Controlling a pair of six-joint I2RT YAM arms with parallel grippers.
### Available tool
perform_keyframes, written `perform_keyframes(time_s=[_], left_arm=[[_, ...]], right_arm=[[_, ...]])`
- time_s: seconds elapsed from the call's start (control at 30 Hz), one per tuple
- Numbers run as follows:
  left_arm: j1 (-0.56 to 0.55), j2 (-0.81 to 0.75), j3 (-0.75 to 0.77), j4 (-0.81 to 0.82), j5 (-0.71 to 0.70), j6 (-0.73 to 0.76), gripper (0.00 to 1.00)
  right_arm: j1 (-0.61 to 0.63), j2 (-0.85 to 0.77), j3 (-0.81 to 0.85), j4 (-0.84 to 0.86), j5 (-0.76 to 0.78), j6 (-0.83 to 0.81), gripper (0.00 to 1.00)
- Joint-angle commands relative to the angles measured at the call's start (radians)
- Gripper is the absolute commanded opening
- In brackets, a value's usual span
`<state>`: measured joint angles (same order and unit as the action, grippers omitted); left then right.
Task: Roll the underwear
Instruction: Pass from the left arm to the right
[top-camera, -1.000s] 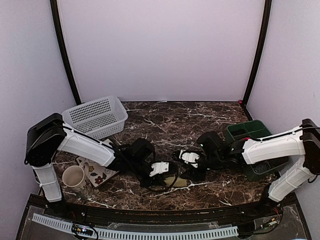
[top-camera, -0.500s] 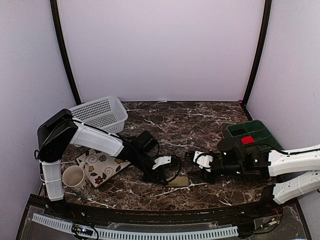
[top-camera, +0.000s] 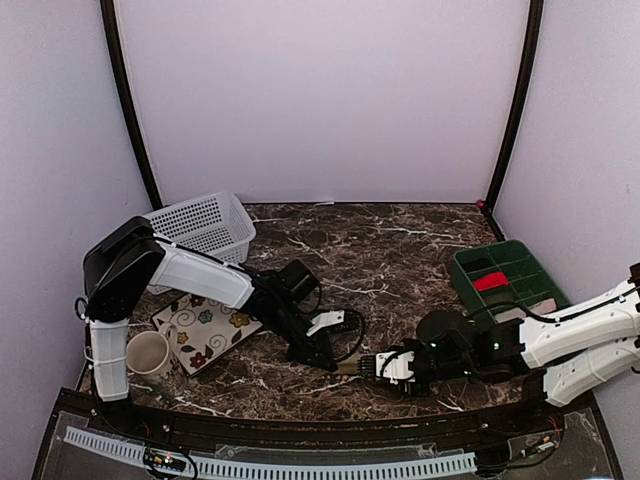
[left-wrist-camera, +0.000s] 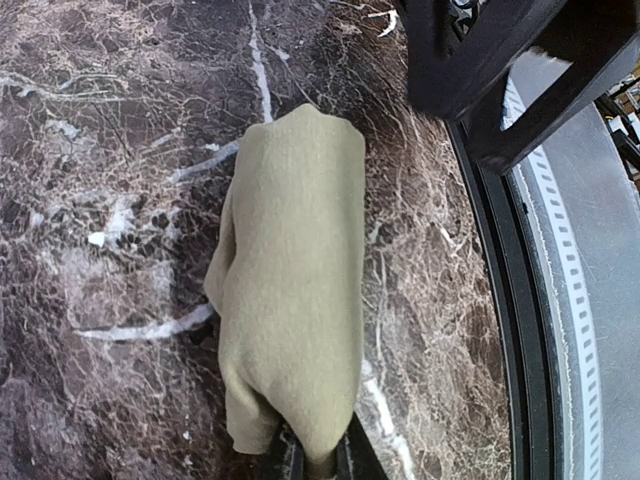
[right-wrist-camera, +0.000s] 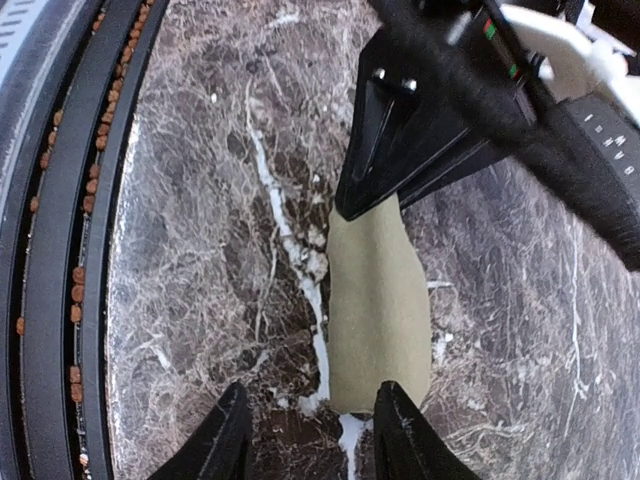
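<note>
**Left wrist view: khaki strip pinned at one end, second claw lining up on the other**

From here I read the left gripper (left-wrist-camera: 318, 465) as closed almost fully on the near end of the olive-khaki underwear (left-wrist-camera: 295, 290). The cloth bunches into the fingers at the bottom edge of that view. My guess is that the pinch is there to anchor the strip so it cannot slide while the free end is turned over.

The garment lies on the marble table (top-camera: 400, 250), close to the near edge and between the two arms. It is folded lengthwise into a narrow band, several layers thick, with soft rounded edges and one crease down the side. It is flat and no roll has been started.

The right gripper (right-wrist-camera: 312, 405) sits low over the table at the opposite end. Its jaws are partly apart and hold nothing. The strip's end lies just ahead of them, nearer one finger than the other. I would shift sideways to centre on it before closing, otherwise I'd catch only a corner.
</note>
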<state>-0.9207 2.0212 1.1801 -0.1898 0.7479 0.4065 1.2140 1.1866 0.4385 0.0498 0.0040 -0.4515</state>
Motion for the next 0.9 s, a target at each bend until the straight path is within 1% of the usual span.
perform_keyframes(time_s=[0.0, 0.3, 0.53, 0.77, 0.87], left_arm=[[-0.004, 0.053, -0.006, -0.116, -0.036, -0.012, 0.09], [-0.002, 0.058, -0.011, -0.116, -0.028, -0.016, 0.09], [0.0, 0.059, -0.013, -0.12, -0.028, -0.008, 0.09], [0.004, 0.057, -0.016, -0.121, -0.025, -0.006, 0.09], [0.005, 0.057, -0.011, -0.128, -0.029, -0.002, 0.1]], right_arm=[[0.008, 0.054, -0.008, 0.108, 0.013, -0.077, 0.43], [0.012, 0.171, 0.074, 0.107, 0.065, -0.097, 0.51], [0.014, 0.286, 0.168, 0.094, 0.127, -0.095, 0.51], [0.015, 0.366, 0.199, 0.059, 0.182, -0.095, 0.53], [0.014, 0.387, 0.193, 0.042, 0.184, -0.086, 0.51]])
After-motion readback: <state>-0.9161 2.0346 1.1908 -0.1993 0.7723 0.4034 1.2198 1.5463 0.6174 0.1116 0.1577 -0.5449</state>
